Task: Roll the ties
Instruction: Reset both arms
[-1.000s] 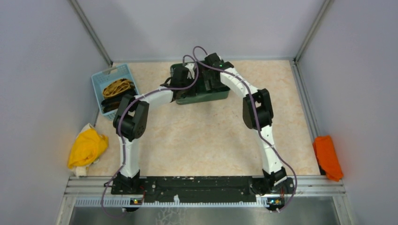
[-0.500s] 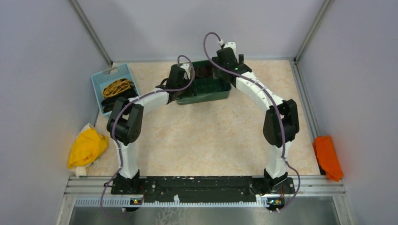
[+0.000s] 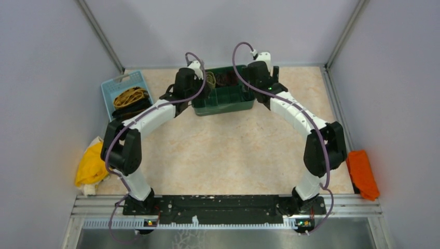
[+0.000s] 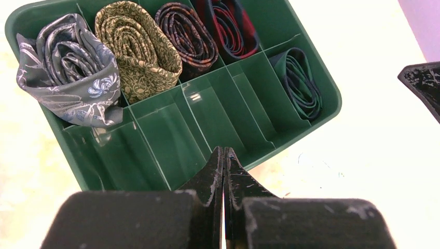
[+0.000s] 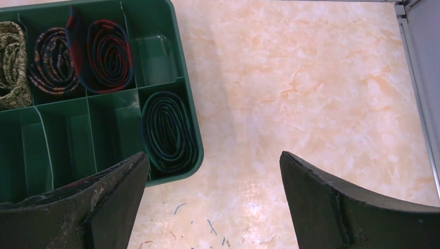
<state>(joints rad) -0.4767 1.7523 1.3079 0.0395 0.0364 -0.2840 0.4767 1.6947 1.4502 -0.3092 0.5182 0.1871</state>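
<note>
A green divided tray (image 3: pixel 224 108) stands at the back of the table. It holds several rolled ties: grey floral (image 4: pixel 72 78), mustard-yellow (image 4: pixel 137 49), dark patterned (image 4: pixel 187 33), red and navy striped (image 4: pixel 231 23) and dark green (image 4: pixel 297 83). The dark green tie (image 5: pixel 168 129) fills the near right compartment. My left gripper (image 4: pixel 223 153) hangs shut and empty above the tray's near left side. My right gripper (image 5: pixel 212 155) stands wide open and empty over bare table just right of the tray's corner.
A blue basket (image 3: pixel 120 80) at the back left holds unrolled ties, a mustard-yellow one (image 3: pixel 129 96) on a black one (image 3: pixel 129 111). A yellow cloth (image 3: pixel 96 163) lies at the left wall. An orange cloth (image 3: pixel 361 174) lies at the right wall. Several tray compartments (image 4: pixel 171 135) are empty.
Both grippers have risen, the left over the tray's left end and the right at its right end. The tray's compartments now show in the top view.
</note>
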